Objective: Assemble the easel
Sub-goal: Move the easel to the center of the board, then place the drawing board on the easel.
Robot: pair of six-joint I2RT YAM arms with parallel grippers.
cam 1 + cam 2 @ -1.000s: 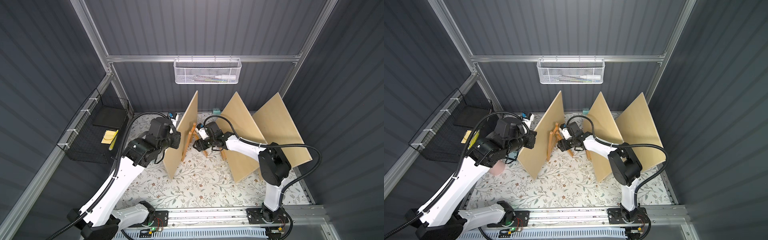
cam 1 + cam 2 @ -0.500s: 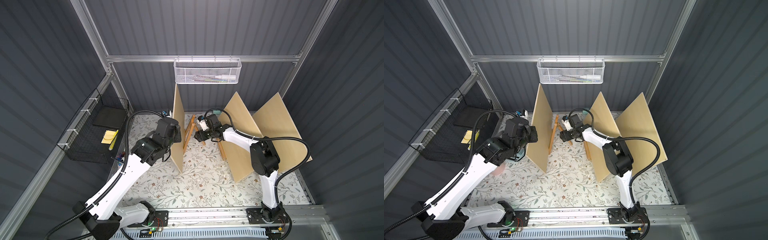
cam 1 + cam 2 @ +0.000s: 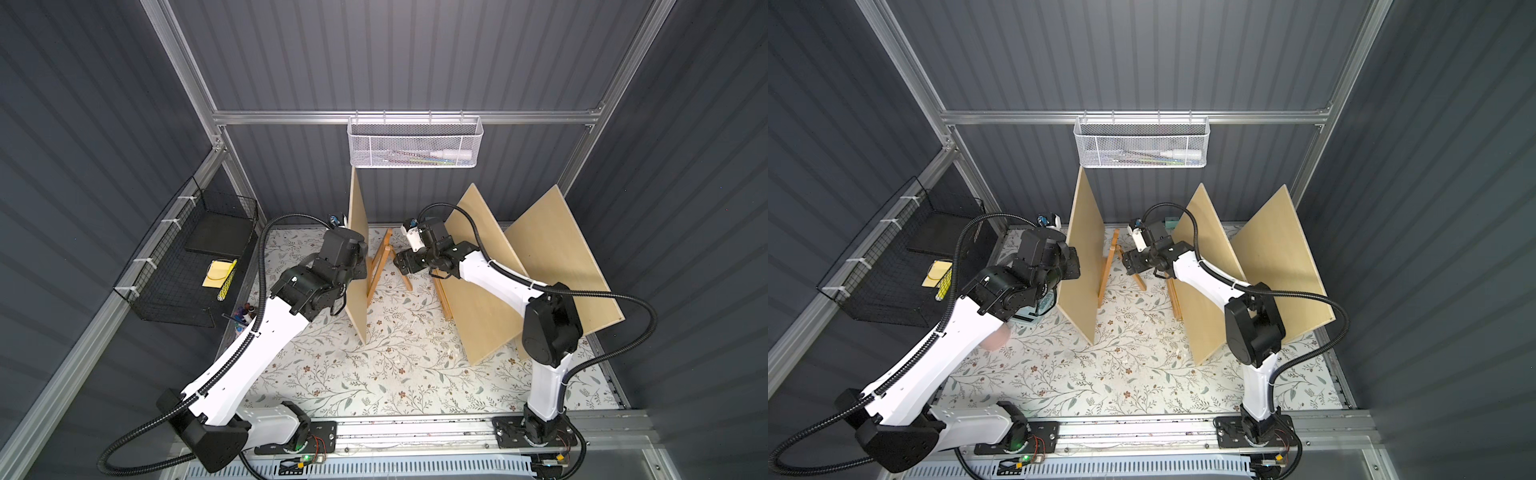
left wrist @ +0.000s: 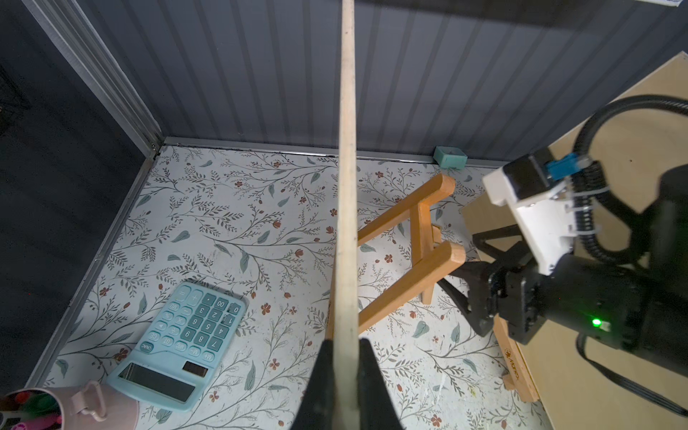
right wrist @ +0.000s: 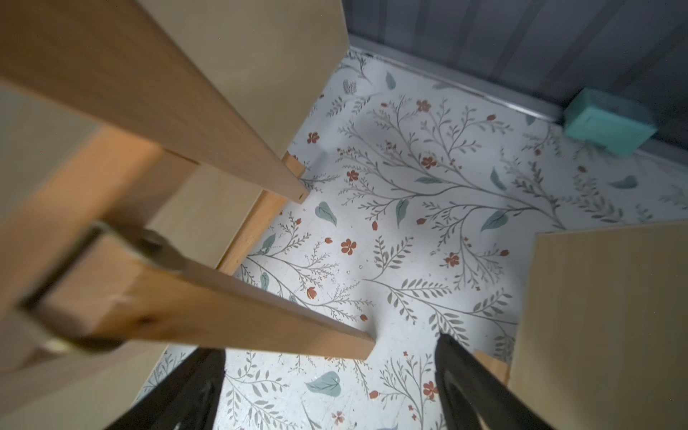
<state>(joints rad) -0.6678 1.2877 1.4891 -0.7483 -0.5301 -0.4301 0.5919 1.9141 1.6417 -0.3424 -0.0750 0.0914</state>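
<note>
The orange wooden easel (image 3: 380, 268) (image 3: 1109, 266) stands on the floral mat with its legs spread. My left gripper (image 4: 346, 344) is shut on the top edge of a thin plywood board (image 3: 358, 249) (image 4: 346, 167). It holds the board upright, edge-on, just left of the easel (image 4: 409, 257). My right gripper (image 3: 401, 264) (image 5: 330, 348) is open beside the easel's rear leg (image 5: 223, 309). The leg's end shows between the fingers, and neither finger touches it.
Two more plywood boards (image 3: 478, 282) (image 3: 557, 262) lean at the right, with orange wooden strips (image 3: 442, 299) under the nearer one. A calculator (image 4: 178, 342), a pink cup of markers (image 4: 93, 409) and a teal box (image 4: 449, 156) lie on the mat. Wire baskets (image 3: 413, 143) (image 3: 187, 266) hang on the walls.
My left arm has swung the board from a slant to upright and towards the back wall. My right gripper has opened wider and shifted back by the easel.
</note>
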